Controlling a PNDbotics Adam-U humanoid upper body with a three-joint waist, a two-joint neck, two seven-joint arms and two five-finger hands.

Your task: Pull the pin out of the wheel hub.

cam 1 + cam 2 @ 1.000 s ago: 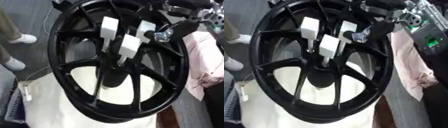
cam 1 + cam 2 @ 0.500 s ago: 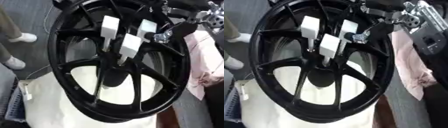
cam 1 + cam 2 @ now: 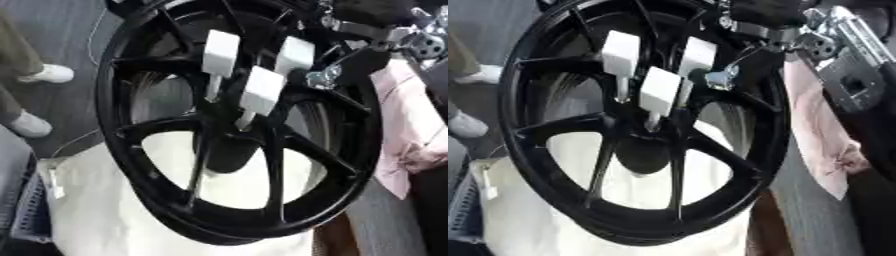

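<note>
At the centre of both eye views, a black wheel hub (image 3: 236, 145), spoked, lying flat, its spoked face up. Rests at the bottom on a white cloth (image 3: 105, 215), with a pink cloth (image 3: 411, 130) bunched just beside its right rim.

No print or brand legible on the hub. At the white cloth's left edge, a small white tag (image 3: 57, 187), too blurred to read.

Planted among the spokes around the hub's centre bore, three pins with white block heads and thin shafts: an upper left pin (image 3: 220, 47), an upper right pin (image 3: 295, 54), and a lower middle pin (image 3: 262, 90) nearest the bore. All three seated in the hub, heads standing out toward the camera.

Reaching in from the upper right corner, the right hand (image 3: 721, 78), black with silver joints, across the hub's upper right rim. Ends in a black fingertip, a silvery part behind it, just beside the upper right pin, level with the bottom of its white head. Touching or merely close: cannot tell. Likewise cannot tell how far the fingers are spread, or whether anything is held. Well apart from the upper left pin; near the lower middle one, above and to its right.
</note>
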